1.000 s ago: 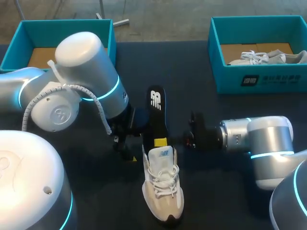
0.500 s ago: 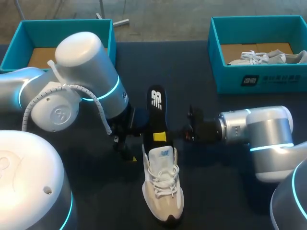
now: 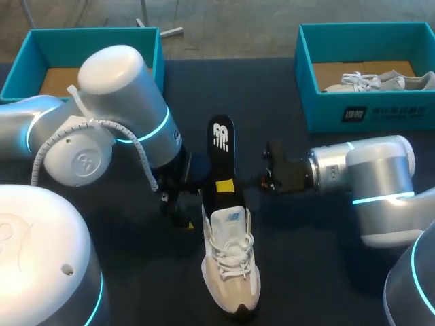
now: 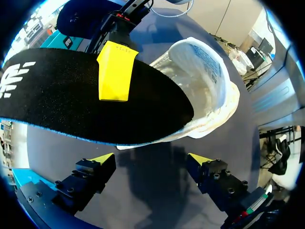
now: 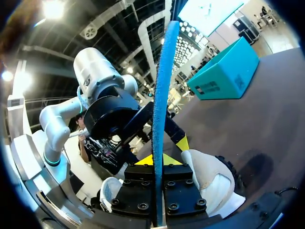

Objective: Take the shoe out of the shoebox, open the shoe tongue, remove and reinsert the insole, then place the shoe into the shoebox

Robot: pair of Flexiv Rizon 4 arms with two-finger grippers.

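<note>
Change: my right gripper [image 3: 226, 185] has moved toward the far edge of the dark table [image 3: 306, 285] over the last second. The black foam insole [image 3: 221, 142] with the white logo shifted only a little as the fingers slid up it. Its free end now sits further from the cream lace-up sneaker [image 3: 231, 265] than before and leans slightly more toward my left arm. I read that as a new grip for putting the insole back in, with the front end still tucked in the shoe's opening.

Right gripper is clamped on the insole. The right wrist view shows the blue edge running straight up between its fingers.

My left gripper [image 4: 151, 158] hasn't moved. It sits just beside the heel with fingers apart and only table between them, so nothing is bracing the shoe, which could slide.

The sneaker has the same pose as earlier, in the middle of the table near the near edge, toe toward me.

The empty teal cardboard shoebox [image 3: 95, 31] is unmoved at the far left corner.
</note>
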